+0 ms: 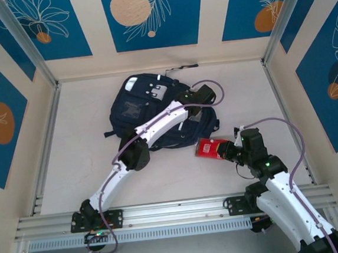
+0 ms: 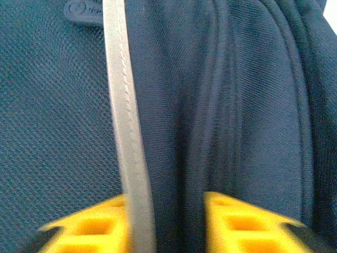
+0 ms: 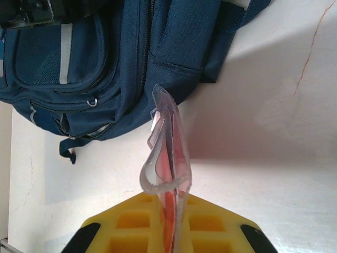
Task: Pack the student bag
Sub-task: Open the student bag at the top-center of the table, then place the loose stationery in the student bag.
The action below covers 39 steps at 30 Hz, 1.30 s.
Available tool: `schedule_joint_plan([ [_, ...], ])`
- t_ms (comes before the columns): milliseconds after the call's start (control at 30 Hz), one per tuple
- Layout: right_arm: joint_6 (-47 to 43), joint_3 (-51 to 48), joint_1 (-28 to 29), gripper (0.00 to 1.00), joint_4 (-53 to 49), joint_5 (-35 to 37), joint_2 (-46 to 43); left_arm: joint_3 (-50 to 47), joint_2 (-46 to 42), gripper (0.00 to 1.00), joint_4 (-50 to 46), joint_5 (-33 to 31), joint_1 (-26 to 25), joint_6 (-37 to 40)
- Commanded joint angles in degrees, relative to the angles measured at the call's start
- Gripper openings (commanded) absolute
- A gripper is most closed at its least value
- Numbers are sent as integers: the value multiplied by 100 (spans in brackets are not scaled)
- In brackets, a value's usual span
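The student bag (image 1: 140, 102) is lying flat at the far middle of the table (image 1: 82, 146); whether its main compartment is standing open or zipped I cannot tell. The right gripper (image 1: 221, 150) is clamping a red packet (image 1: 208, 148) in a clear sleeve, holding it just off the bag's near right corner, over bare tabletop.

The left gripper (image 2: 166, 208) is hanging close over the bag's right side. Its yellow fingers (image 2: 247, 224) are standing apart, with a ridge of navy cloth and a pale reflective stripe (image 2: 124, 105) running between them (whether they are actually pinching the cloth I cannot tell, the view being blurred).

Cream walls (image 1: 151, 58) with blue panels are closing in the table on three sides, and the bag's top is lying near the back one. Open tabletop is stretching to the bag's left and along the near rail (image 1: 176, 211).

The bag is showing navy fabric, white patches (image 1: 157, 92) on its front pocket, and a dark strap (image 1: 109, 133) trailing at its left.
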Motion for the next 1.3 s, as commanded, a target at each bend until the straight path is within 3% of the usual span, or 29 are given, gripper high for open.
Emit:
schedule_joint_plan([
  [0, 53, 24, -31, 0, -30, -90, -96, 24, 137, 12, -380, -86, 94, 113],
  [100, 35, 82, -36, 0, -78, -75, -99, -5, -38, 0, -341, 120, 159, 169],
  [733, -90, 729, -41, 0, -434, -147, -461, -1379, -2578, 0, 284, 2077, 1034, 311],
  [933, -70, 996, -43, 0, -160, -467, -518, -2062, -3313, 0, 653, 2742, 1449, 285],
  [1267, 465, 1213, -53, 0, 1155, -1256, -223, -3224, -4351, 0, 1647, 4004, 2181, 230],
])
